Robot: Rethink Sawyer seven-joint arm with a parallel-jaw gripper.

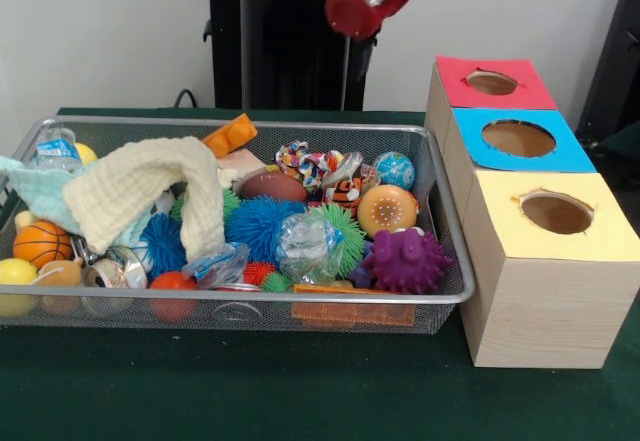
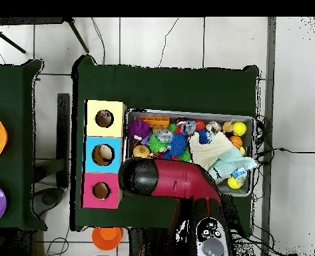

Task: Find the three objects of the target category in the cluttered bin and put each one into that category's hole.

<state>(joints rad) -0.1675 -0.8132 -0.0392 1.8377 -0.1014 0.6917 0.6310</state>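
The wire mesh bin (image 1: 250, 126) lies on the green table and is full of toys; it also shows in the overhead view (image 2: 186, 113). The knotted rope bundle (image 1: 305, 164) of white, red, yellow and green strands lies at the bin's far middle, next to a brown football (image 1: 272, 186). Three boxes stand to the right of the bin, with holes in red (image 1: 460, 86), blue (image 1: 470, 151) and yellow (image 1: 500, 236) tops. The red and black arm (image 2: 170, 180) hangs over the bin's robot-side edge; its end (image 1: 355, 6) shows at the top. The gripper itself shows.
A cream cloth (image 1: 150, 191) drapes over the bin's left half. A purple spiky ball (image 1: 405, 261), an orange dotted ball (image 1: 387, 209), a blue spiky ball (image 1: 262, 223), a globe ball (image 1: 394, 170) and a mini basketball (image 1: 40, 244) lie in the bin.
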